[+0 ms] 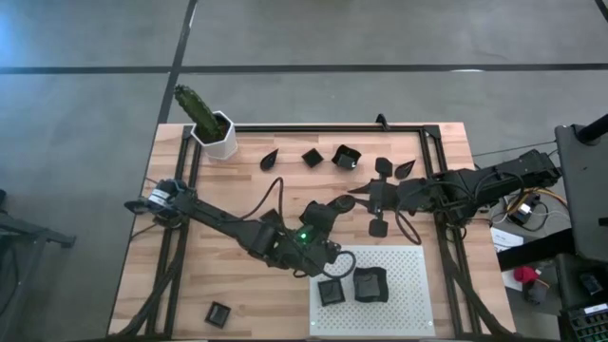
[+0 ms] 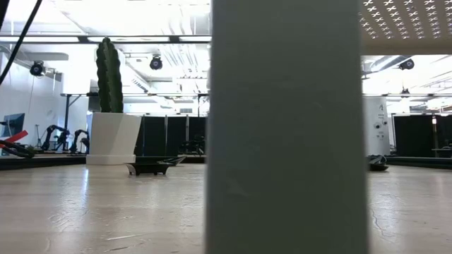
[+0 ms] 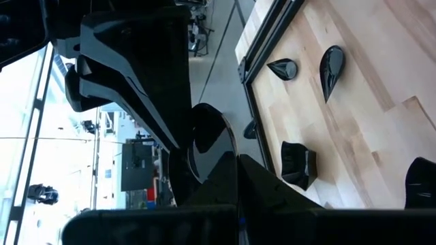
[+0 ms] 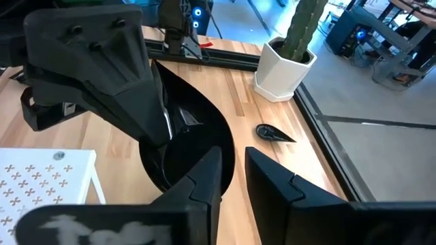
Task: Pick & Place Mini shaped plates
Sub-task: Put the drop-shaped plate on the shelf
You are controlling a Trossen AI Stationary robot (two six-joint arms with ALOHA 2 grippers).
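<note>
A black teardrop mini plate (image 4: 191, 136) hangs above the table's middle, between my two grippers. My left gripper (image 1: 342, 203) comes from the left and is shut on it. My right gripper (image 1: 367, 199) comes from the right and is nearly shut. Its fingers stand either side of the plate's rounded rim (image 4: 228, 155). More mini plates lie near the far edge: a teardrop (image 1: 270, 159), two squares (image 1: 312, 157) (image 1: 346, 157) and others (image 1: 406, 168). Two plates (image 1: 331, 292) (image 1: 370, 285) rest on the white perforated board (image 1: 404, 304). My left gripper pinches the plate's rim (image 3: 219, 151) between its two fingers, coming nearly level from the table's left. The plate is lifted clear of the table and stands tilted on edge. My right gripper: whether either finger (image 4: 204, 178) touches the rim cannot be told.
A white hexagonal pot with a green cactus (image 1: 217, 133) stands at the far left corner. One plate (image 1: 218, 313) lies near the front left, another (image 1: 378, 228) under the right arm. A pale upright post (image 2: 286, 127) blocks the middle of the low view.
</note>
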